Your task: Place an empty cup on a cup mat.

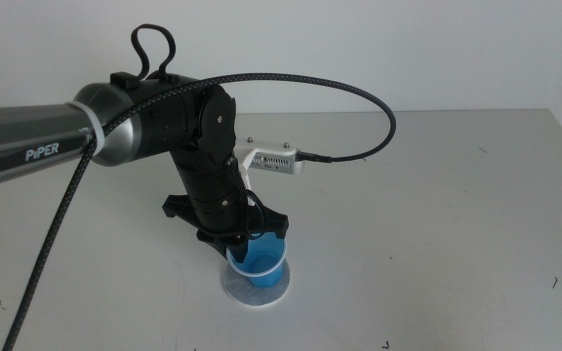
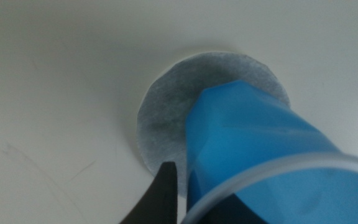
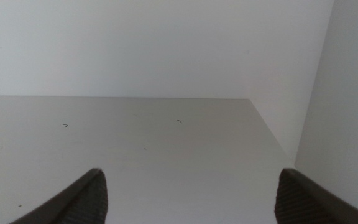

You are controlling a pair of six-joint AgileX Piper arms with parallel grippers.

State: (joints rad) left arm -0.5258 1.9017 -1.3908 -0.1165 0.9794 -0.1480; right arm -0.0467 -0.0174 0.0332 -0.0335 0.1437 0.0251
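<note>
Down near the bottom centre of the middle view, the left pincer [image 1: 245,244] is pinching the cup [image 1: 262,261], with the arm reaching in from the picture's left edge and bending down over it. The blue cup looks tilted rather than upright, and its base sits over the cup mat [image 1: 255,289], which peeks out as a pale disc under and around it. From the left wrist camera you get a close look: the cup [image 2: 260,143] fills the lower right of the frame, its base over the right part of the grey mat [image 2: 166,112], though I can't tell if the base is actually touching the mat or just above it. One dark jaw shows right against the cup's side; the other is partly hidden inside the cup. The mat's pale edge is clear all along its left side, with bare tabletop [image 2: 55,93] beyond. In the middle view the mat is close to the near edge of the picture, so not much space shows on that side, but the tabletop [image 1: 437,214] is wide open to the right and toward the back, where its far edge meets the wall. A black cable [image 1: 359,97] loops up and over to the right of the arm. The right pincer [image 3: 191,193] isn't in the middle view; its own camera shows the jaws spread wide apart, holding nothing, over open tabletop running to a far corner edge.
</note>
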